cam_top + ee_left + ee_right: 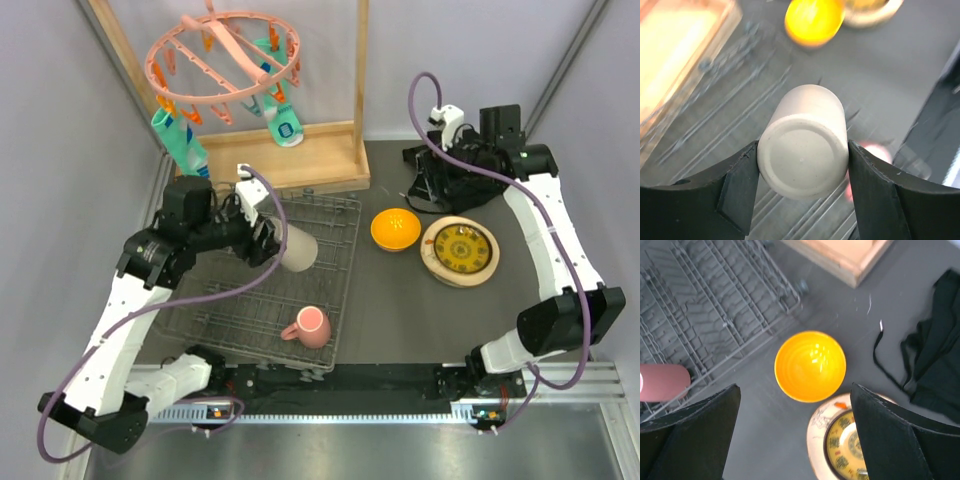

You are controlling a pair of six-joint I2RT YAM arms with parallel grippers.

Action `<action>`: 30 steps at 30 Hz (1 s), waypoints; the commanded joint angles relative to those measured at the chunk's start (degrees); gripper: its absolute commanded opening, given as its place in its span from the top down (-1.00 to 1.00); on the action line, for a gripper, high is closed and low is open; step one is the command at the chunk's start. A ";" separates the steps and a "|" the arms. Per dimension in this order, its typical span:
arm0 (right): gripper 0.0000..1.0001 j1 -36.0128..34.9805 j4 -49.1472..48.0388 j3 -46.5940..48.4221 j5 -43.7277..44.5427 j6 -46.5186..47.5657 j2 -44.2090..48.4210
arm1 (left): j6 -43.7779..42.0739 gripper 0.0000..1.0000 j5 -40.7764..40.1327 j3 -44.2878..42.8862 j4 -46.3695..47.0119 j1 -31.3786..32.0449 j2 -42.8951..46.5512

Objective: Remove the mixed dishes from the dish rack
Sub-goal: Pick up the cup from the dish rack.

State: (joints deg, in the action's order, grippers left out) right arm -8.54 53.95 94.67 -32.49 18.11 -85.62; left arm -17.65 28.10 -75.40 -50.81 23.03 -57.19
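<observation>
My left gripper (272,240) is shut on the beige cup (298,248), holding it on its side above the dish rack (215,310). In the left wrist view the cup's round base (803,159) fills the gap between both black fingers (740,185). A pink mug (308,327) lies in the rack's near right corner. On the dark mat to the right of the rack sit an orange bowl (395,229) and a cream plate (437,262) with a small yellow patterned plate (460,250) on it. My right gripper (437,188) hangs open at the back right, above the bowl (810,366) and the plates (845,445).
A wooden frame (330,150) with a pink peg hanger (225,55) and hanging socks stands behind the rack. Black cloth (935,355) lies on the mat at the back right. The mat's metal front edge (350,405) runs between the arm bases.
</observation>
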 commanded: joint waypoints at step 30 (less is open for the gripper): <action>-0.77 -11.24 -29.61 -4.68 -11.01 -10.64 12.33 | 110.81 0.17 35.45 6.84 113.65 -15.82 -22.88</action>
State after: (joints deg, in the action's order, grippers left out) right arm -18.79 28.53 87.74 -40.38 10.17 -72.60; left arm 89.80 64.18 -68.25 55.92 7.46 -79.61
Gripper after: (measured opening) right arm 0.891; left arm 0.692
